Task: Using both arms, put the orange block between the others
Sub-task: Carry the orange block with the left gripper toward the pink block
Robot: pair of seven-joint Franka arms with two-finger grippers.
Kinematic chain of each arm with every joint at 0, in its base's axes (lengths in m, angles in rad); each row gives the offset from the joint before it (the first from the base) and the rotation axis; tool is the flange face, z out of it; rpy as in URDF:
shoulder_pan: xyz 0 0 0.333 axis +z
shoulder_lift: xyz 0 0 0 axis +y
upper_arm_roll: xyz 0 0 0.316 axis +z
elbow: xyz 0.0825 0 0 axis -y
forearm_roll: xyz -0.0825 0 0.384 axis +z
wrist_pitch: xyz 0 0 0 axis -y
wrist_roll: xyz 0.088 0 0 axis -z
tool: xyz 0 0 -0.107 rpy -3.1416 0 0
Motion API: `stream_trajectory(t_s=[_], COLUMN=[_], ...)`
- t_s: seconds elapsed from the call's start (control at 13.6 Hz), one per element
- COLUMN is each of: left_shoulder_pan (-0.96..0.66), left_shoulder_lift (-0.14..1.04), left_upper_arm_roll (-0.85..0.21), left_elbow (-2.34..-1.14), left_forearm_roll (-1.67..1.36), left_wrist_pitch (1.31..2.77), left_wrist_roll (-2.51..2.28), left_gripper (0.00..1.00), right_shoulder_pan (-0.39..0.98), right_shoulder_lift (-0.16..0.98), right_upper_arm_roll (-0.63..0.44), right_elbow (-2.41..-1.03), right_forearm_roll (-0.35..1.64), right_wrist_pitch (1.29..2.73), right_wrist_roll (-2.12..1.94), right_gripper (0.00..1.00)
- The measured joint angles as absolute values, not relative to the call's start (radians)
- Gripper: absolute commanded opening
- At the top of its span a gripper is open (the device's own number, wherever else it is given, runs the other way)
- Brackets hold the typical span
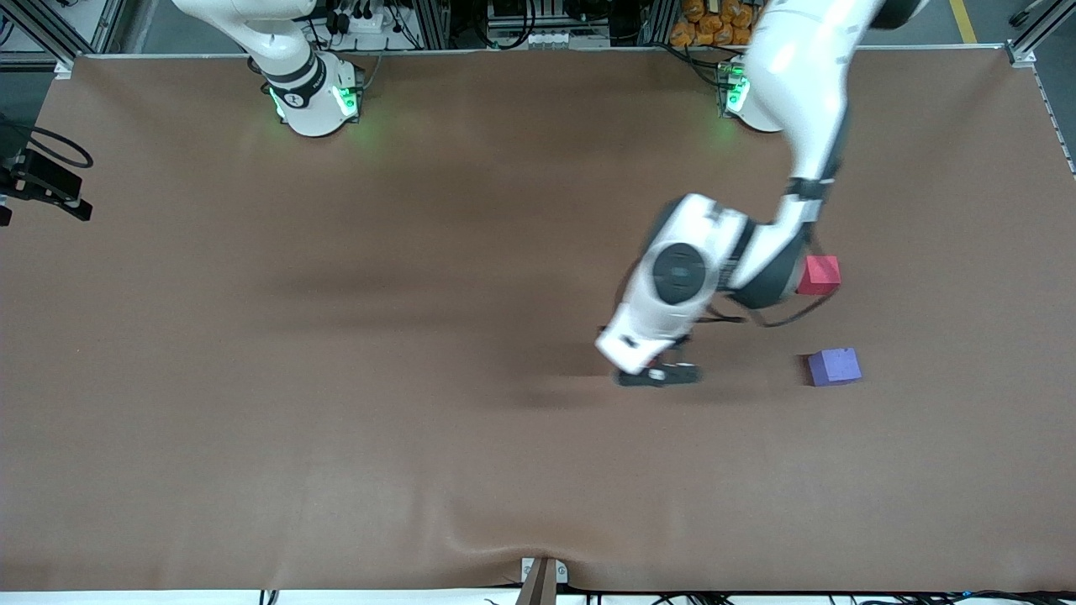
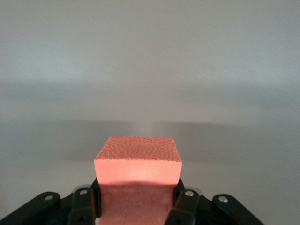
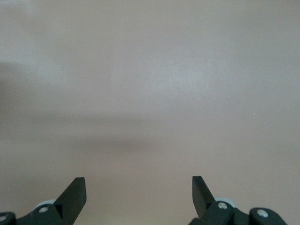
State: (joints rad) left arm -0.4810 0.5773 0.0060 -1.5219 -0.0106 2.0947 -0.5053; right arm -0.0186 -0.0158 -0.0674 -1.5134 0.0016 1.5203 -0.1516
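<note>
Left gripper (image 2: 136, 206) clenched on orange block (image 2: 137, 161); you must still place it between red cube (image 1: 819, 275) and purple cube (image 1: 834, 366). Right gripper (image 3: 139, 194) released, waiting.

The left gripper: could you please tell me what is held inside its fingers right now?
The left gripper is shut on the orange block, above the brown table. The front view hides the block under the arm's wrist.

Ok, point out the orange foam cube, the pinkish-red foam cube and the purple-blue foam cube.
Orange foam cube (image 2: 138, 160): left wrist view, top face.
Pinkish-red foam cube (image 1: 820, 274): front view, top face.
Purple-blue foam cube (image 1: 834, 365): front view, top face.
</note>
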Motion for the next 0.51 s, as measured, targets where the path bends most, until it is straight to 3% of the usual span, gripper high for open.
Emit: stream_trajectory(t_s=[0.51], left_shoulder_pan=[-0.205], left_shoulder_lift=[0.266], left_upper_arm_roll=[0.006], left_elbow=[-2.04], left_forearm_roll=[-0.008], left_wrist_pitch=[2.355], left_wrist_roll=[-0.239], left_gripper=[0.22], right_shoulder_pan=[-0.018], right_shoulder_lift=[-0.016], right_upper_arm_roll=[-0.065], right_elbow=[-1.512], right_forearm_roll=[0.002], right_wrist_pitch=[1.52], right_wrist_roll=[-0.152], right_gripper=[1.0])
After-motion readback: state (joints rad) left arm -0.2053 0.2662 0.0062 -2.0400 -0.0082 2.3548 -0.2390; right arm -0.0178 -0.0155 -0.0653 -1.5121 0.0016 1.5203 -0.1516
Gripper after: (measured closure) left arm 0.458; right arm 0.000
